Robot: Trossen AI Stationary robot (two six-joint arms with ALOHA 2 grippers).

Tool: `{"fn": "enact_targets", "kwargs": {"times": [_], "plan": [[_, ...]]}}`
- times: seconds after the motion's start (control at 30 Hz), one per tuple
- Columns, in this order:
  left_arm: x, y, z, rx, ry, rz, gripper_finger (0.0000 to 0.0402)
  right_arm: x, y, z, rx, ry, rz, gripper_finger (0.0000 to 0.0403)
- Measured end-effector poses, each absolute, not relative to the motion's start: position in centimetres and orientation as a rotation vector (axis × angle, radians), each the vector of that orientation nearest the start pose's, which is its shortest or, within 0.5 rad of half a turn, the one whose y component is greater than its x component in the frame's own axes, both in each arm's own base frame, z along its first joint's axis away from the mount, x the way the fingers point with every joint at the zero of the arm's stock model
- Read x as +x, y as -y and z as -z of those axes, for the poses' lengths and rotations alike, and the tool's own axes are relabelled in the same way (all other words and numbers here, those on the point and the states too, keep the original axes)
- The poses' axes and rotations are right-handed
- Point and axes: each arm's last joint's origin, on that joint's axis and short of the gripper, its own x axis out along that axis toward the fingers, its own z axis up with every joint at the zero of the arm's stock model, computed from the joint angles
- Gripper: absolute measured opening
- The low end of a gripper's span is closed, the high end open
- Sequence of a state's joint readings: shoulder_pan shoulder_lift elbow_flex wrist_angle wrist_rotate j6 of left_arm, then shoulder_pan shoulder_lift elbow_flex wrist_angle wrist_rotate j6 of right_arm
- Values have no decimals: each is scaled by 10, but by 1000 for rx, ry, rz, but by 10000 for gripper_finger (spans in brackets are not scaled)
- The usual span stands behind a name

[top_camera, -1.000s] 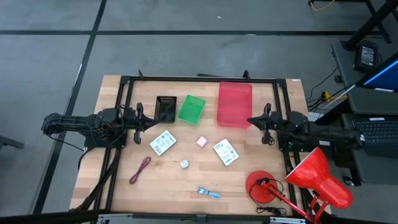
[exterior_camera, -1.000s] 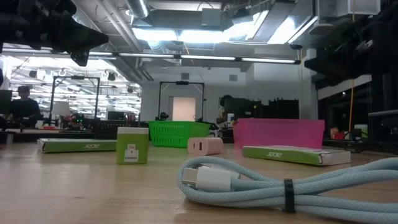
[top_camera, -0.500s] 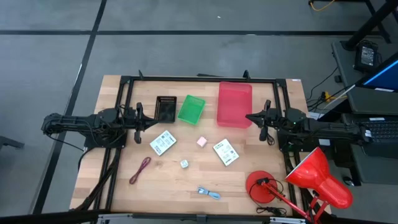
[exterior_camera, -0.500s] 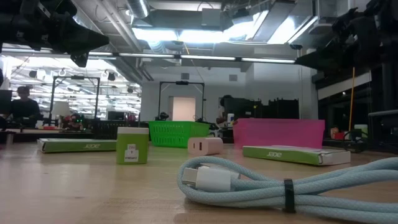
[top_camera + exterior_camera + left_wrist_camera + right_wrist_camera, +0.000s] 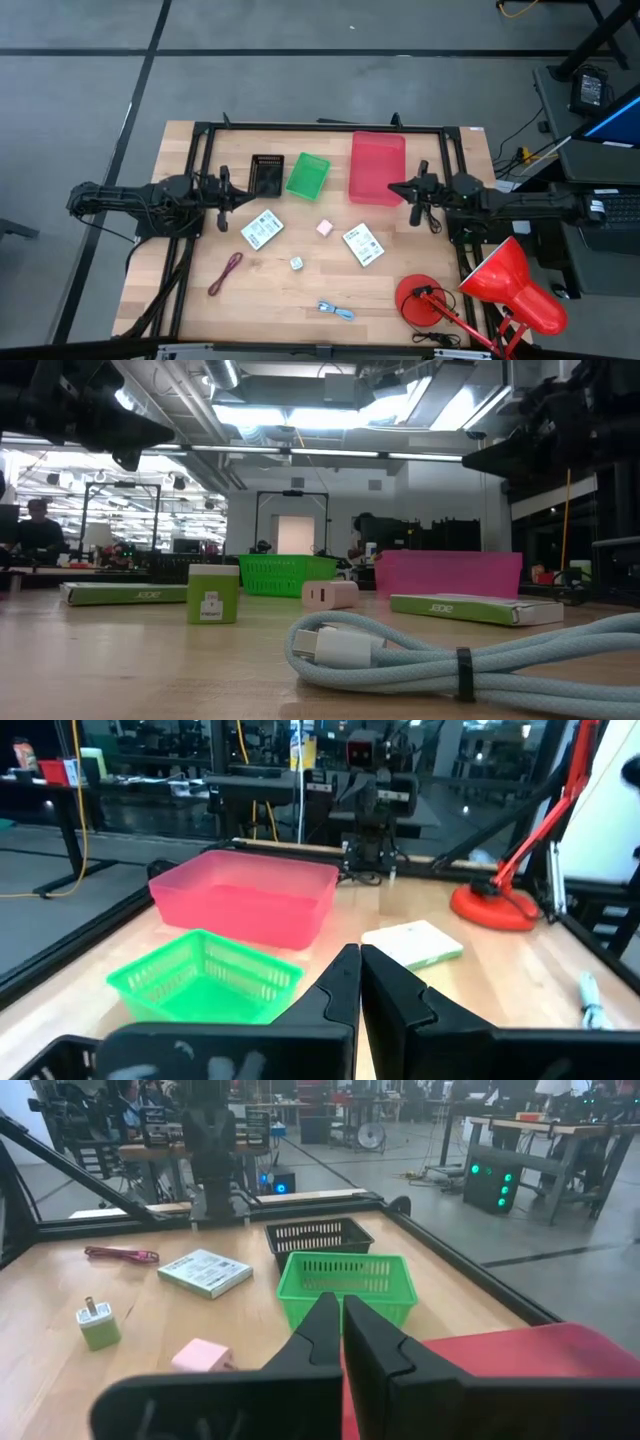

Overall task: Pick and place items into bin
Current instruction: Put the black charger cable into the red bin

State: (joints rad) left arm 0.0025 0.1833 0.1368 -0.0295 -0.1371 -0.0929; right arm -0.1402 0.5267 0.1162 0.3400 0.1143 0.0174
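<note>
The items lie loose on the wooden table: two white printed packets (image 5: 262, 231) (image 5: 362, 245), a pink cube (image 5: 324, 228), a small pale block (image 5: 297, 263), a red cord (image 5: 226, 273) and a blue-white cable (image 5: 336, 311). My left gripper (image 5: 237, 197) hovers shut at the table's left side, pointing level toward the middle. My right gripper (image 5: 392, 190) hovers shut at the right side, beside the red bin (image 5: 377, 167). In both wrist views the fingers (image 5: 345, 975) (image 5: 325, 1320) meet with nothing between them.
A green basket (image 5: 307, 174) and a black basket (image 5: 266, 175) stand left of the red bin along the far edge. A red desk lamp (image 5: 500, 290) occupies the near right corner. A black frame (image 5: 320, 127) borders the table.
My right gripper has moved a little toward the table's left edge, coming farther out alongside the red bin, and has stayed shut.
</note>
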Motion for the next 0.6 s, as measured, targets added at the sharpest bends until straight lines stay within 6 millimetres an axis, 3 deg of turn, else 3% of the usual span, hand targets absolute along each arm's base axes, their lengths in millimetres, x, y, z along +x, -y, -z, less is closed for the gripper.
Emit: {"fn": "enact_targets", "kwargs": {"times": [0.4,0.6], "plan": [[104,-4,-194,-34,-65,-141,6,152,20,-183,48,-69,173,0],[104,-4,-194,-34,-66,-141,6,181,14,-206,-6,-159,119,0]]}}
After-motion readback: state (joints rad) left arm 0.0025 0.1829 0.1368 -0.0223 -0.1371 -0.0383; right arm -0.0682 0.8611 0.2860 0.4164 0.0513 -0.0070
